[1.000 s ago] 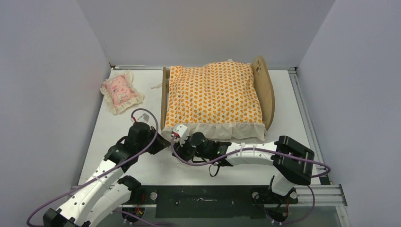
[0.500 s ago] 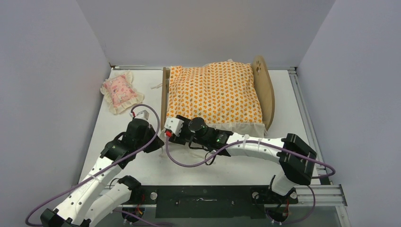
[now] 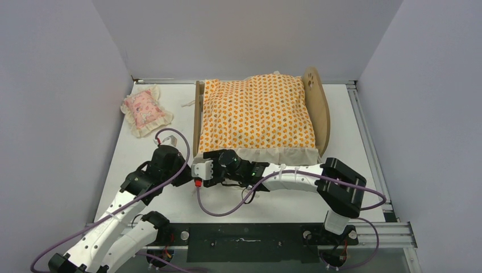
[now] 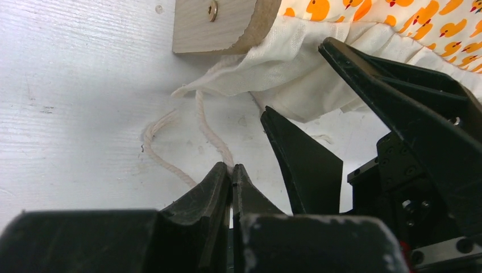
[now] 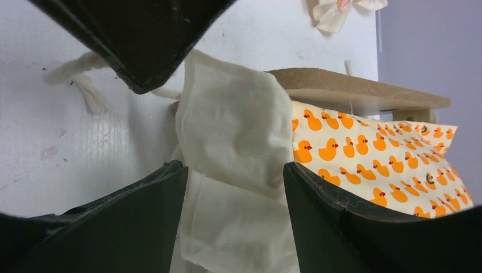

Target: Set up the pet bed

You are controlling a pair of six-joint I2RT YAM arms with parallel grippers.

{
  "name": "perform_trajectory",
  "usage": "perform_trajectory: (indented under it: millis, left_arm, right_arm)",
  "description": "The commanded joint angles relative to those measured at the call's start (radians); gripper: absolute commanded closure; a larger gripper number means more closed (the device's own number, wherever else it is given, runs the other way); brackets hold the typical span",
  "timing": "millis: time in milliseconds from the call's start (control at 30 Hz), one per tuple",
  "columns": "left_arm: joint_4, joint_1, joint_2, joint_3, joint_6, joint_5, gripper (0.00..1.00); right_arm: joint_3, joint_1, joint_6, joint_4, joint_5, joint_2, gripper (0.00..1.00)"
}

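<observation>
The left gripper (image 4: 232,170) has its jaws pressed together, low over the white table (image 4: 74,114). A pale cord (image 4: 170,128) loops across the table and runs right up to the jaw tips; whether it is pinched there cannot be told. Just to the right of those tips the right gripper (image 5: 230,170) stands with its jaws apart. The cream ruffle (image 5: 233,136) of the cushion's corner lies in the gap between them, and neither finger is clearly pressing on it.

Just beyond both sets of jaws is the pet bed (image 3: 321,114), with the near end of its low footboard (image 4: 221,25) right in front of the left jaws. The orange duck-print cushion (image 3: 256,114) lies on the frame and stretches away to the right toward the rounded headboard (image 3: 314,79). Farther off, beyond and left of the left jaws, a small pink frilled pillow (image 3: 146,110) lies on the table, well apart from the bed.
</observation>
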Motion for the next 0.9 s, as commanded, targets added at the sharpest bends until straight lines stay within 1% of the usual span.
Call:
perform_trajectory:
  millis: [0, 167, 200, 233, 267, 300, 367, 400, 433, 533, 633, 733, 867]
  left_arm:
    - [0.019, -0.004, -0.01, 0.002, -0.019, -0.016, 1.0]
    - [0.003, -0.004, -0.015, 0.016, -0.011, -0.024, 1.0]
    - [0.002, -0.004, -0.016, 0.019, -0.007, -0.023, 1.0]
    - [0.0, -0.004, -0.018, 0.021, -0.003, -0.023, 1.0]
    - [-0.003, -0.004, -0.02, 0.024, -0.002, -0.026, 1.0]
    - [-0.006, -0.004, -0.021, 0.027, 0.003, -0.031, 1.0]
    - [-0.005, -0.004, -0.024, 0.036, 0.016, -0.035, 1.0]
    - [-0.004, -0.004, -0.026, 0.042, 0.025, -0.039, 1.0]
    - [-0.004, -0.004, -0.026, 0.049, 0.035, -0.042, 1.0]
    - [0.008, -0.003, -0.02, 0.078, 0.089, -0.048, 1.0]
    - [0.05, -0.003, 0.0, 0.117, 0.183, -0.027, 1.0]
    - [0.118, -0.002, 0.028, 0.181, 0.329, 0.009, 1.0]
    - [0.211, -0.003, 0.107, 0.285, 0.516, 0.049, 1.0]
  right_arm:
    - [-0.028, 0.02, -0.129, 0.127, 0.106, 0.031, 0.36]
    - [-0.03, 0.025, -0.184, 0.172, 0.191, 0.066, 0.39]
    - [-0.035, 0.024, -0.191, 0.186, 0.203, 0.067, 0.4]
    - [-0.039, 0.026, -0.194, 0.203, 0.218, 0.069, 0.44]
    - [-0.038, 0.025, -0.195, 0.197, 0.219, 0.069, 0.5]
    - [-0.033, 0.023, -0.194, 0.186, 0.219, 0.07, 0.59]
    - [-0.027, 0.019, -0.179, 0.169, 0.224, 0.069, 0.8]
    - [-0.026, 0.017, -0.168, 0.16, 0.221, 0.064, 0.88]
    - [-0.028, 0.011, -0.151, 0.155, 0.216, 0.057, 0.94]
    - [-0.035, -0.011, -0.082, 0.129, 0.191, 0.012, 0.95]
    - [-0.051, -0.055, 0.019, 0.105, 0.105, -0.058, 0.95]
    - [-0.077, -0.118, 0.136, 0.106, 0.001, -0.12, 0.95]
    - [-0.135, -0.211, 0.293, 0.163, -0.109, -0.184, 0.95]
